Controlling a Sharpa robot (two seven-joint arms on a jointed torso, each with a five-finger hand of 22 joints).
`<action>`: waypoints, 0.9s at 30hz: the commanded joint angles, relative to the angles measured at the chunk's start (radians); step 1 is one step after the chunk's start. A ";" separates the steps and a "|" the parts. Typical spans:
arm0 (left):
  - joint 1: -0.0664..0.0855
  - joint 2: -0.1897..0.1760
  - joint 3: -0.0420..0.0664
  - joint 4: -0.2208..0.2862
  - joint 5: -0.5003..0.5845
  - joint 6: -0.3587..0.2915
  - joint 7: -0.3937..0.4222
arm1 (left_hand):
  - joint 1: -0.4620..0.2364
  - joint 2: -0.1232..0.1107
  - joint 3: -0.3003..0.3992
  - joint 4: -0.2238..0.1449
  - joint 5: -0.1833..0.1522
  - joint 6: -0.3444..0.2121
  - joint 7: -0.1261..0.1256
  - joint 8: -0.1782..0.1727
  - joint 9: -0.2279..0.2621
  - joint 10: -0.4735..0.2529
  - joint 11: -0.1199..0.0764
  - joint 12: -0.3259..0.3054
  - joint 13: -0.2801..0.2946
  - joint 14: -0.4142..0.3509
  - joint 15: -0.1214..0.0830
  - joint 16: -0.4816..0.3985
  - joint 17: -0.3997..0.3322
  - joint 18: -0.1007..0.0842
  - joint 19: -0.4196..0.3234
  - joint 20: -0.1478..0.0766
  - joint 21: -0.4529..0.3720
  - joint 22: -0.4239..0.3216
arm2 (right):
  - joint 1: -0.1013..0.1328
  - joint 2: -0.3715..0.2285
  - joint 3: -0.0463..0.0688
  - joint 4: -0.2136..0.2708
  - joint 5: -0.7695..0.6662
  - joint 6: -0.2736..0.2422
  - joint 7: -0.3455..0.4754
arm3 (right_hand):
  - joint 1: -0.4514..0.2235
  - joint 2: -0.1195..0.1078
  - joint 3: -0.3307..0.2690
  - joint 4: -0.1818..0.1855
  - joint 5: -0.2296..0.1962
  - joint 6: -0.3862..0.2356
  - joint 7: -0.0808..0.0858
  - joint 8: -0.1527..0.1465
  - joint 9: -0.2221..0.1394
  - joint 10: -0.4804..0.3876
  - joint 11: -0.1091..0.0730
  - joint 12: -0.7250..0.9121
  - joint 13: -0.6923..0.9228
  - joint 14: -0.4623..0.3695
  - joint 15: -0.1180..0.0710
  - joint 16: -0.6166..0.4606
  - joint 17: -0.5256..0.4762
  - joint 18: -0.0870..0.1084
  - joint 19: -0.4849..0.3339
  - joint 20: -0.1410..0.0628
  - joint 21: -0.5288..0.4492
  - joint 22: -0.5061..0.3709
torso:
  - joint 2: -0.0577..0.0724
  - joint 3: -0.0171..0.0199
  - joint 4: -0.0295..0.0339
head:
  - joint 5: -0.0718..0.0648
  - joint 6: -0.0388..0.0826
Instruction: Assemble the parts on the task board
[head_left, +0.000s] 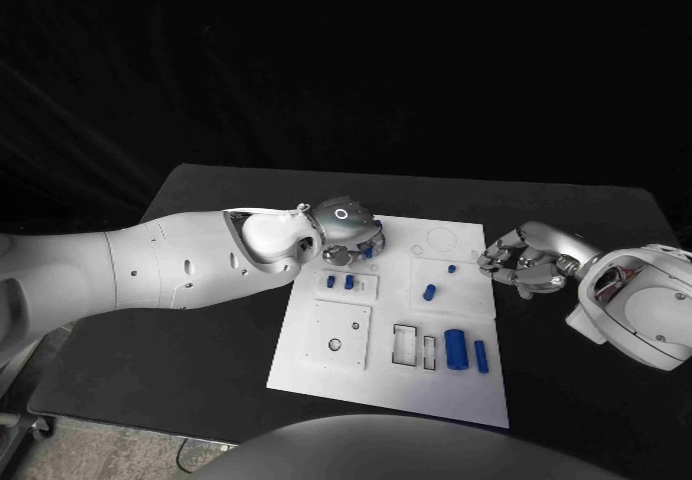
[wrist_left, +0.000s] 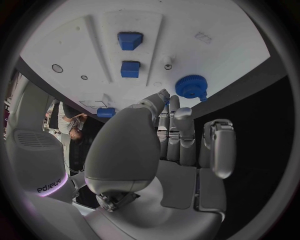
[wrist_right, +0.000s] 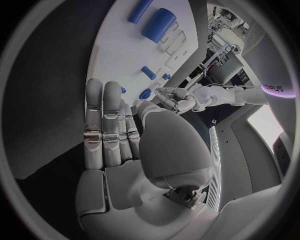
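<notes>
The left hand (head_left: 346, 228) hovers over the far-left corner of the task board (head_left: 378, 385), fingers closed, holding a small blue part; a blue toothed wheel (wrist_left: 191, 86) stands just beyond its fingertips (wrist_left: 164, 95), though contact is hard to judge. The right hand (head_left: 522, 262), at about three o'clock off the board's right edge, looks empty with loosely curled fingers. Two small blue blocks (head_left: 339, 282) sit at six o'clock from the left hand, and a large blue cylinder (head_left: 456, 349) lies near the board's near-right corner.

White board (head_left: 325, 365) on black table (head_left: 188, 350); blue parts (head_left: 456, 349) on it, black-outlined slots (head_left: 407, 343). White arms, silver left hand (head_left: 346, 230) and right hand (head_left: 522, 262).
</notes>
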 joint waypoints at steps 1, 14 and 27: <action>0.020 -0.021 0.001 0.016 0.007 0.009 -0.019 | -0.016 0.003 0.004 -0.001 -0.014 0.005 -0.004 -0.010 -0.004 0.011 0.000 -0.013 -0.011 -0.008 0.001 -0.010 -0.012 -0.016 0.064 -0.004 -0.007 0.241 | -0.001 0.002 0.000 -0.003 -0.006 0.015 -0.009 | 0.010 -0.002 0.006 -0.001 0.003 0.005 0.003 0.006 0.001 0.004 0.005 -0.006 -0.002 -0.006 0.003 -0.004 0.001 0.009 -0.009 0.002 -0.006 0.001 | 0.000 0.0004 -0.0008 | 0.003 0.000; 0.044 -0.103 -0.010 0.070 0.029 0.086 -0.039 | -0.027 -0.003 0.005 0.003 -0.032 0.004 -0.006 -0.019 -0.013 0.019 -0.001 -0.035 -0.030 -0.019 0.001 -0.024 -0.037 -0.013 0.057 -0.004 -0.018 0.238 | -0.005 0.007 0.000 -0.008 -0.006 0.025 -0.015 | 0.013 -0.002 0.007 -0.003 0.002 0.004 0.003 0.006 0.001 0.001 0.006 -0.008 -0.004 -0.010 0.004 -0.006 0.001 0.009 -0.011 0.002 -0.008 0.001 | 0.000 -0.0005 0.0005 | 0.005 0.000; 0.005 -0.107 -0.011 0.066 0.044 0.096 -0.049 | -0.026 -0.007 0.008 0.001 -0.035 0.000 -0.005 -0.026 -0.019 0.023 0.000 -0.044 -0.038 -0.022 0.000 -0.027 -0.046 -0.013 0.057 -0.004 -0.018 0.238 | -0.005 0.006 0.000 -0.004 -0.006 0.029 -0.018 | 0.014 -0.002 0.007 -0.003 0.002 0.004 0.004 0.006 0.001 0.000 0.006 -0.008 -0.005 -0.011 0.004 -0.006 0.001 0.009 -0.012 0.003 -0.008 0.002 | 0.002 -0.0001 -0.0003 | 0.003 0.000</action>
